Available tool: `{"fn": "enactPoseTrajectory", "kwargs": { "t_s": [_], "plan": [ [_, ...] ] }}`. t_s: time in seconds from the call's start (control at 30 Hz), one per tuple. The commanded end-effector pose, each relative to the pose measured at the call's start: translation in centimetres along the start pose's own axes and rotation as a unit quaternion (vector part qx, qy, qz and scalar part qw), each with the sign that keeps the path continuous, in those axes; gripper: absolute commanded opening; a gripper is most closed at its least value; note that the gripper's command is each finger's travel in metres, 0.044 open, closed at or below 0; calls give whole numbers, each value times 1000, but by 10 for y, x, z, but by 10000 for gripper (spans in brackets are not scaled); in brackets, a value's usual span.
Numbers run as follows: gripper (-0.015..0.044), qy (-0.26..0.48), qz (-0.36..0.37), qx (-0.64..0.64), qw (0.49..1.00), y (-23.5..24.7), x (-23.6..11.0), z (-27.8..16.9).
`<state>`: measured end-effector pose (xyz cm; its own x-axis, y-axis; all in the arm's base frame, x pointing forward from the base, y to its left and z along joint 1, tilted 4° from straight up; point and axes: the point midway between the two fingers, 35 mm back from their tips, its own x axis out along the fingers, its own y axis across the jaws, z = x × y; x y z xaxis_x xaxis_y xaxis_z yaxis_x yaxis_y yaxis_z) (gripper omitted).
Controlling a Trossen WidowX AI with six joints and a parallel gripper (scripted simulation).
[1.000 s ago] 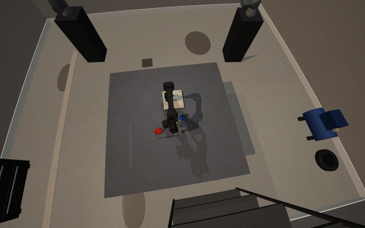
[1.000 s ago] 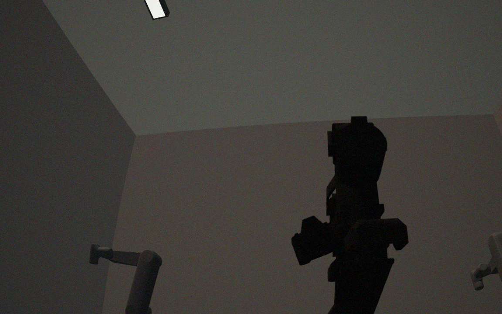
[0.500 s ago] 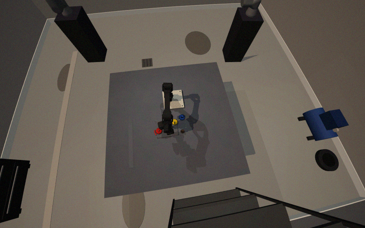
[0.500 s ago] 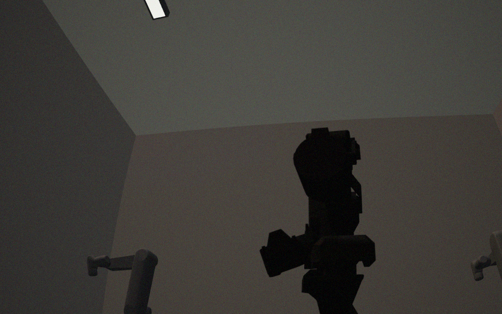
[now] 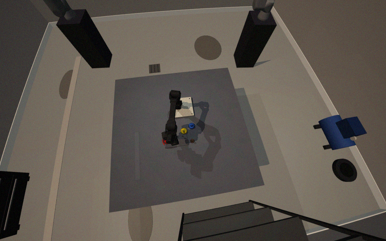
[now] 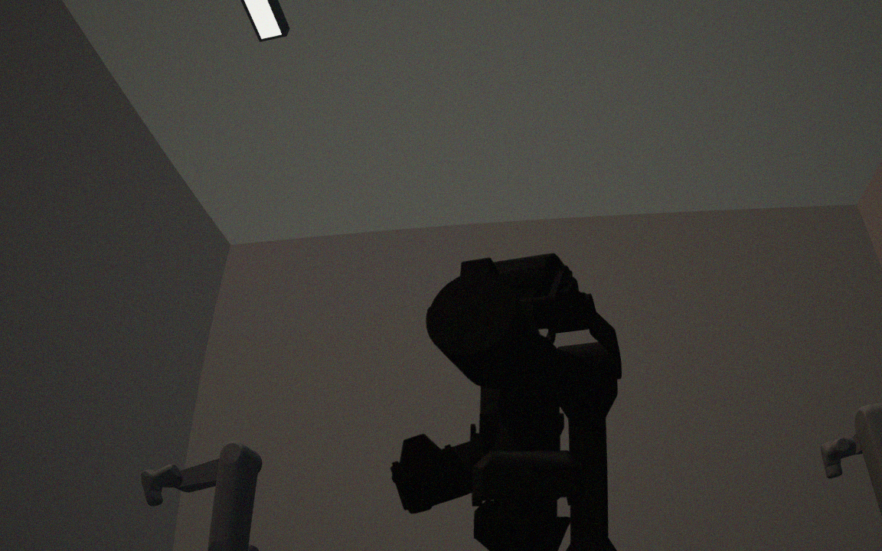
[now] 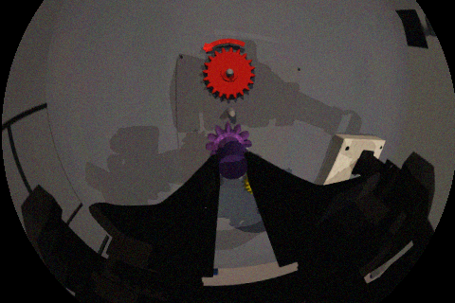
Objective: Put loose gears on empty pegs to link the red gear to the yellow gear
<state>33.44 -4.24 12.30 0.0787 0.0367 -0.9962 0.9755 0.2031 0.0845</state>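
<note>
We see the gripper (image 5: 172, 140) (image 6: 521, 524) (image 7: 231, 158) most clearly from the wrist, its two dark fingers drawn in to a narrow gap and shut on the upright purple hub (image 7: 232, 167) of a purple gear (image 7: 228, 138). The fingers stand only slightly apart, one on each side of the hub, and we see the gear's teeth fanning out beyond the fingertips. In this view the purple gear overlaps the grey board (image 5: 175, 146) (image 7: 190, 104); we cannot tell how high it is above the surface or whether it touches a peg. We can make out a bare short peg (image 7: 231, 113) between it and the red gear (image 5: 164, 142) (image 7: 229, 85), which sits on its own peg beside the curved red arrow (image 7: 226, 41). The yellow gear (image 5: 183, 131) (image 7: 248, 185) shows its black stripe from the top, while from the wrist we catch only a sliver of it past one finger. Near the yellow gear we see a loose blue gear (image 5: 191, 126), and a small brown gear (image 5: 192, 140) stands apart from both. The dark arm (image 5: 172, 113) (image 6: 519, 342) reaches over from its pale base plate (image 5: 188, 112) (image 7: 377, 141). In the exterior view the fingertips and gears are out of our sight.
</note>
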Motion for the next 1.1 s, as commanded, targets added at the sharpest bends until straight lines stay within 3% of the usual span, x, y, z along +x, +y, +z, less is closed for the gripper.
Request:
{"fn": "enactPoseTrajectory", "kwargs": {
  "t_s": [0.0, 1.07],
  "plan": [
    [0, 4, -6, -3, 1000, -4, 8, 7],
    [0, 4, -6, -27, 1000, -8, 10, 18]
  ]
}}
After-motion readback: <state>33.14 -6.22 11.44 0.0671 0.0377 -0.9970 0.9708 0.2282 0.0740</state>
